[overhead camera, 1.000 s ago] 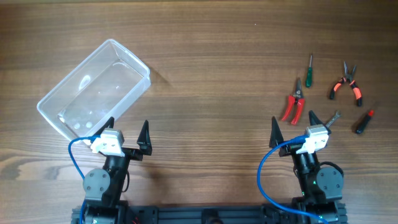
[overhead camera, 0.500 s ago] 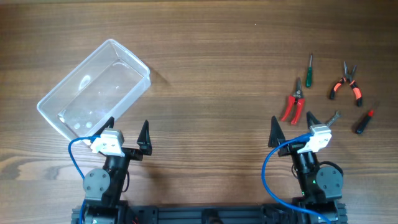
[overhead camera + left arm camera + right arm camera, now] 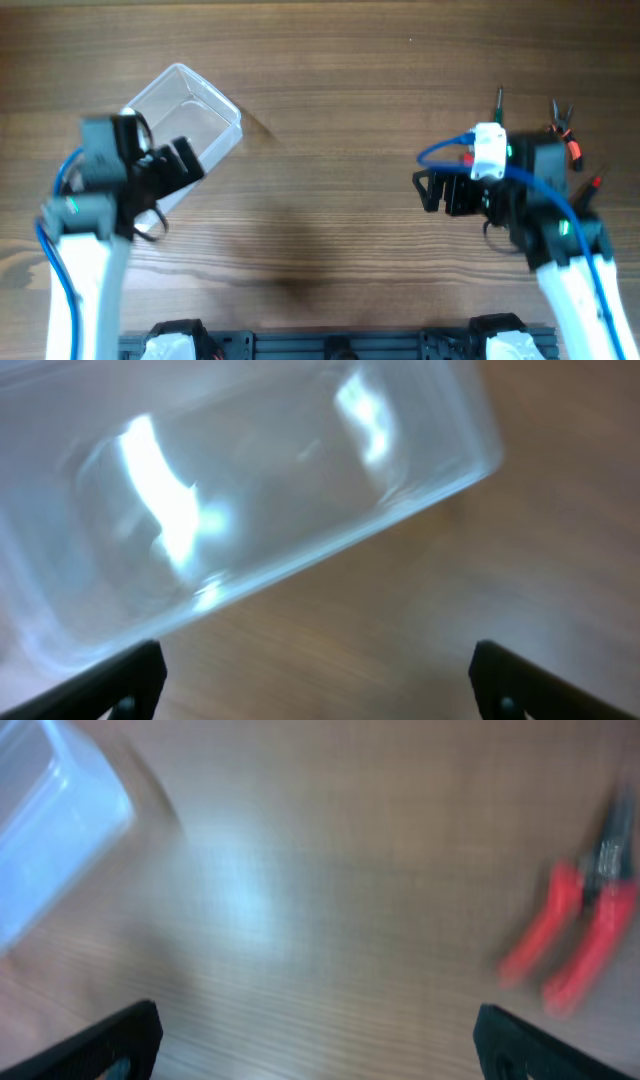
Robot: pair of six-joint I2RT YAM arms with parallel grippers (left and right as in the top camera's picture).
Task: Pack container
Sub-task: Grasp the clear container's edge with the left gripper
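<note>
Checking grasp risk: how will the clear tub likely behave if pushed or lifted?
The container looks empty and thin-walled, so probably light; a push would likely slide it across the smooth table rather than tip it, as it sits low and wide. Its glossy plastic shows glare, so it may be slippery, and the thin rim may flex when pinched.

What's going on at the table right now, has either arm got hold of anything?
Nothing is packed yet. The left claw hovers open and empty at the edge of the clear container, which looks empty. The right claw is also open and empty above the table, close to the red-handled cutters. The other hand tools, such as the green screwdriver, lie by the right arm, partly hidden by it.
</note>
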